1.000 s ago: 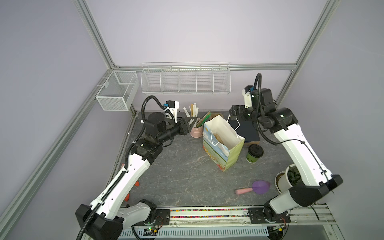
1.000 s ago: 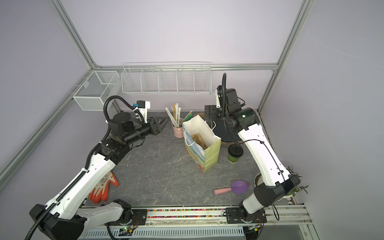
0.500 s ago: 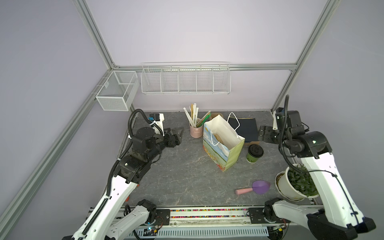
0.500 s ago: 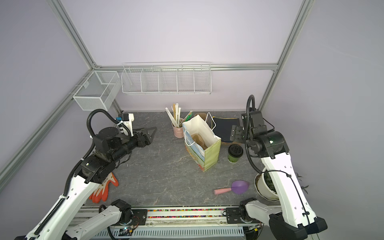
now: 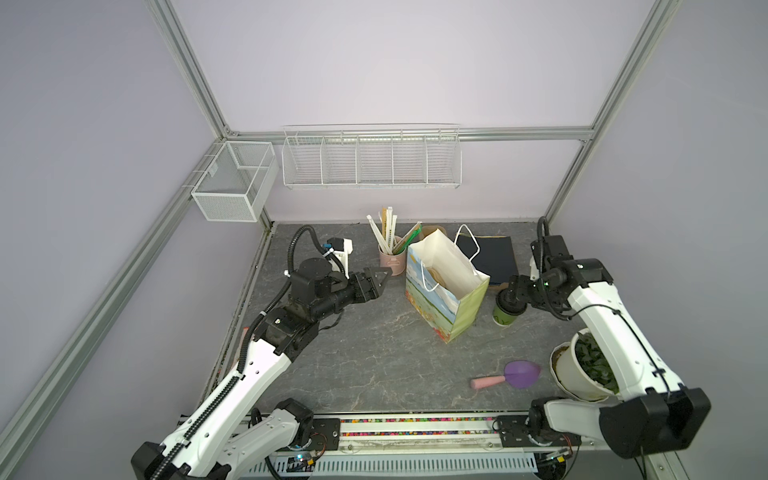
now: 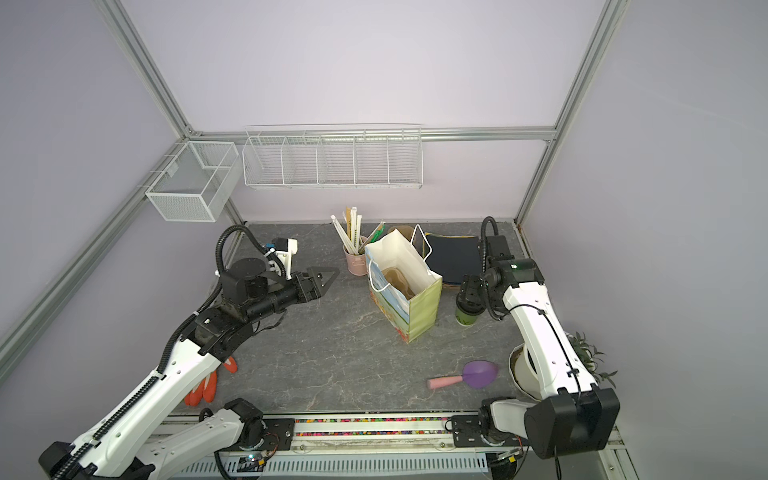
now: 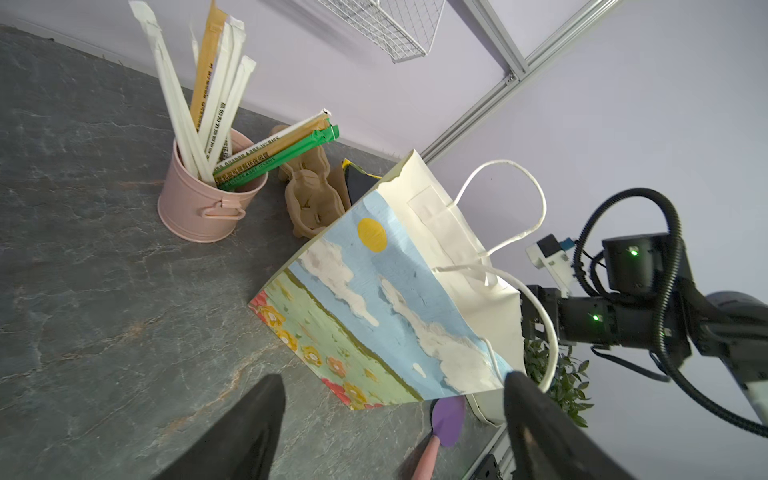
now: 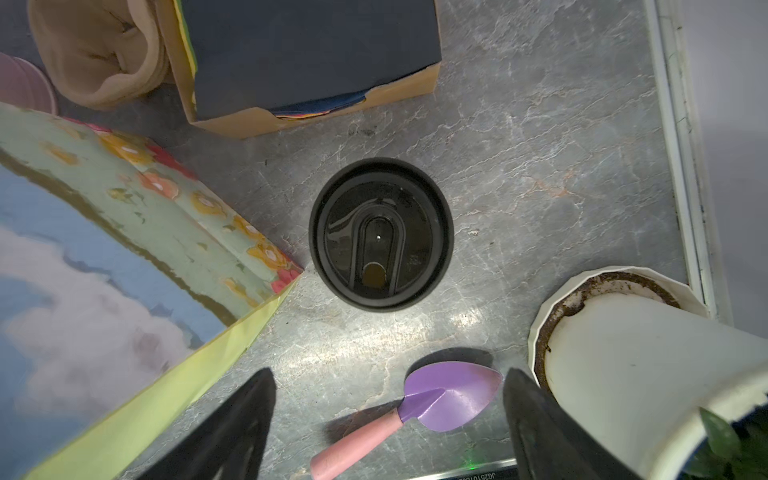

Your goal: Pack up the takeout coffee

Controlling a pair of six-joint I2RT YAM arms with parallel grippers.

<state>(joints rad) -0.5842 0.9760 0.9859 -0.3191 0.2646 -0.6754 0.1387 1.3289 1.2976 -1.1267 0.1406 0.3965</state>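
- Standing upright on the grey, veined, stone-look table (image 5: 353, 353), the cup (image 5: 508, 319) was a small tapered green paper shape with dark print. It sat just beside the bag's yellow-green side wall.
- Its round black plastic lid (image 8: 380, 232) was glossy, with a raised rim and an oval sip flap.
- The right gripper (image 8: 388, 372) hung straight above the lid. Its tapering black fingers (image 8: 245, 415) were spread wide and held nothing.
- The left gripper (image 7: 395, 376) pointed toward the bag from the other side, clear of it. Its jaws were also wide apart and empty.
- The bag (image 5: 446, 291) was stiff paper, box-shaped and open-mouthed. It was white inside and painted with sky, clouds and flowers outside, and it had white cord handles. Something brown lay at its bottom in a top view (image 6: 397, 280).
- A pink metal bucket (image 7: 195, 208), round with a small side handle, held long paper-wrapped straws behind the bag.
- A purple trowel (image 8: 449, 395) with a pink handle lay flat near a white faceted pot (image 8: 602, 332).
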